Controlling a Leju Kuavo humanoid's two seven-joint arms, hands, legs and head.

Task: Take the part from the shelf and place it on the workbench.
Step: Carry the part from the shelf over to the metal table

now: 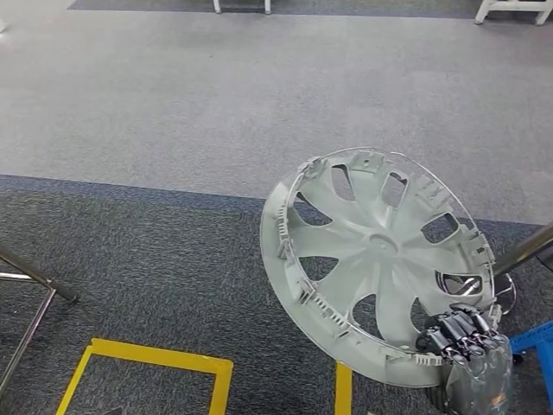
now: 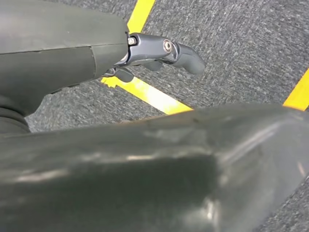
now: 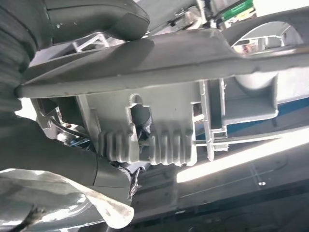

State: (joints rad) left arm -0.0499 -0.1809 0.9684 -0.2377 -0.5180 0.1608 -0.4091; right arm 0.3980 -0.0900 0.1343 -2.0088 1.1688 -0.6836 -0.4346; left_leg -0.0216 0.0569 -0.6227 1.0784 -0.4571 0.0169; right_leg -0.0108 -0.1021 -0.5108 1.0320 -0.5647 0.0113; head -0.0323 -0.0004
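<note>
The part is a pale grey wheel cover (image 1: 375,259) with spokes and cut-outs, held tilted in the air with its ribbed inner side towards me. My right hand (image 1: 467,346) grips its lower right rim, dark fingers curled over the edge. Close up in the right wrist view, the cover's rim and clips (image 3: 164,111) run across the picture with the thumb (image 3: 98,17) pressed on one side. My left hand (image 2: 160,50) hangs above the carpet, its fingers holding nothing.
Dark carpet with yellow floor tape (image 1: 156,359) lies below me, and lighter grey floor (image 1: 228,95) stretches ahead. A metal frame leg (image 1: 33,290) stands at the left. A blue frame piece (image 1: 535,346) and a metal bar (image 1: 524,251) are at the right.
</note>
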